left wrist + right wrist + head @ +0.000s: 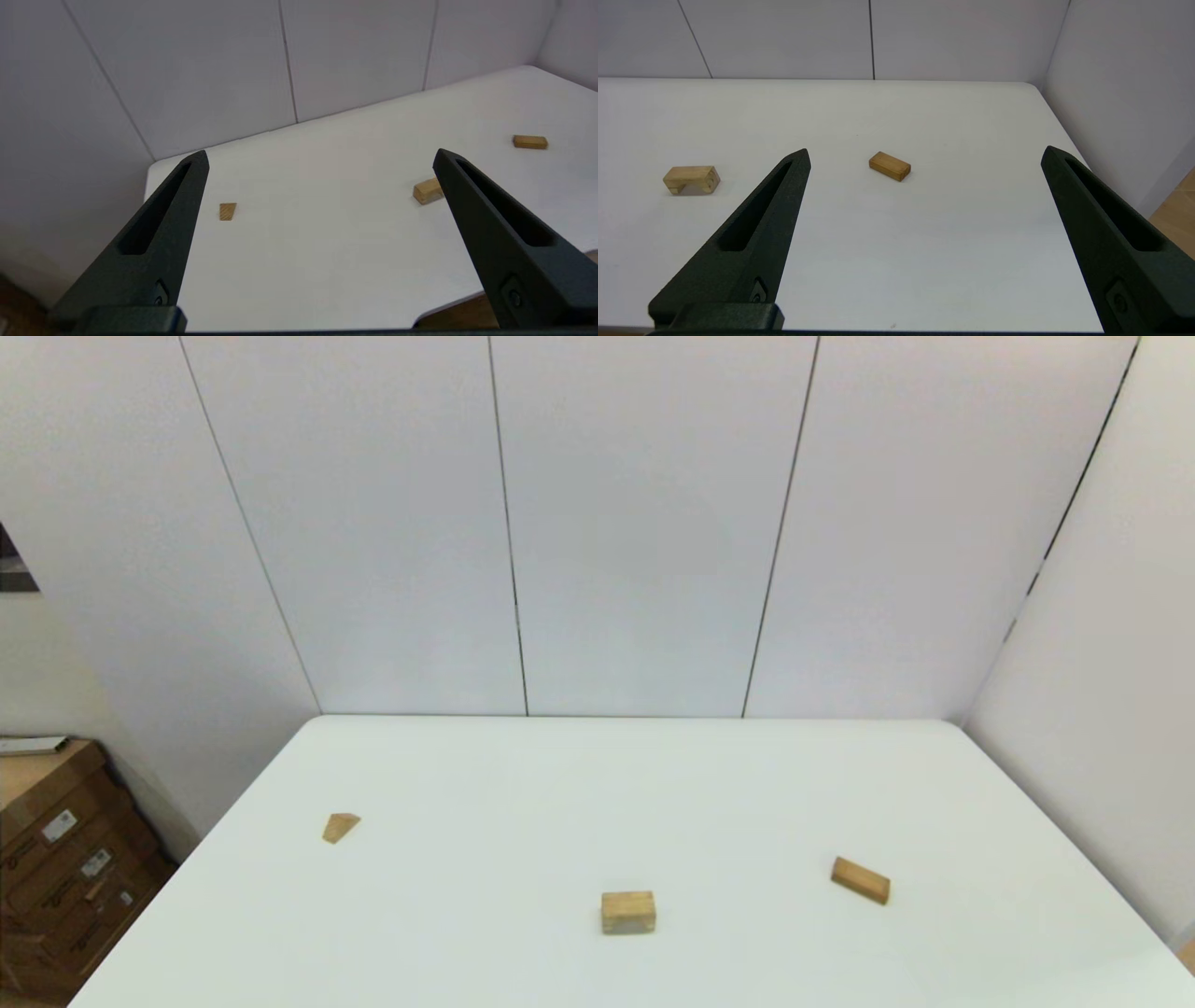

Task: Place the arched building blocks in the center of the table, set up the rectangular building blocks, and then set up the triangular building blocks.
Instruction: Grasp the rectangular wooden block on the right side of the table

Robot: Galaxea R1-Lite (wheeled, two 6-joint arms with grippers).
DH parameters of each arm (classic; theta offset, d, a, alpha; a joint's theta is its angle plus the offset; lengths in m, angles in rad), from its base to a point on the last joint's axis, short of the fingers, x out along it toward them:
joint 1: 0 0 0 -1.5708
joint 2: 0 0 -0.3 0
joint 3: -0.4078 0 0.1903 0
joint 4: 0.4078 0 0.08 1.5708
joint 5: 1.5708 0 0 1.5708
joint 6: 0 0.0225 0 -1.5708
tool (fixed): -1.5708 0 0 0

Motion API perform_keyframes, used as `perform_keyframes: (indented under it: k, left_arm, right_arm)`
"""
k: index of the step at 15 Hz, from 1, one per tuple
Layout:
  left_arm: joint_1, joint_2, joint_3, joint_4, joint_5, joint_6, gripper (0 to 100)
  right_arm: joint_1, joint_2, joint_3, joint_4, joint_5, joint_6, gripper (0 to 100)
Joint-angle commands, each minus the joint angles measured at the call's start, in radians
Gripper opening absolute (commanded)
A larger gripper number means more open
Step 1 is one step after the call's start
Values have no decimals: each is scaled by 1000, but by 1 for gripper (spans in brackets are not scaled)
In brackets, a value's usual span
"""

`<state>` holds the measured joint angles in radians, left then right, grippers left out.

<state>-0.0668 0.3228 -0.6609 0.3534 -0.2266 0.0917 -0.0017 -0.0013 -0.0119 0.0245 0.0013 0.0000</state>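
Blocks lie scattered on the desk (485, 775): arched block (627, 911) near-centre, hollow facing the robot. Both pincers, left (320, 156) and right (924, 151), gape wide, empty; grip its long sides squarely.

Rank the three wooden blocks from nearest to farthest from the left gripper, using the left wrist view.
From the open left gripper:
1. triangular block, on the table's left side.
2. arched block, near the middle.
3. rectangular block, far on the right side.
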Motion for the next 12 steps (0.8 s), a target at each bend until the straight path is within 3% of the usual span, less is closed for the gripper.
perform_keyframes:
  k: [1, 3, 5, 8, 9, 11, 12]
  left_arm:
    - [62, -215, 142, 2, 7, 0, 100]
    - [64, -295, 234, 2, 41, 5, 100]
    - [62, -323, 333, -13, 179, 8, 100]
    - [62, -323, 448, -62, 202, 37, 100]
    - [62, -323, 511, -113, 211, 76, 100]
    - [62, -323, 656, -376, 196, 88, 100]
    - [62, -323, 661, -383, 193, 80, 100]
  right_arm:
    - [0, 1, 0, 0, 0, 0, 100]
    - [0, 1, 0, 0, 0, 0, 100]
    - [0, 1, 0, 0, 0, 0, 100]
    - [0, 1, 0, 0, 0, 0, 100]
    - [0, 1, 1, 0, 0, 0, 100]
    - [0, 1, 0, 0, 0, 0, 100]
    - [0, 1, 0, 0, 0, 0, 100]
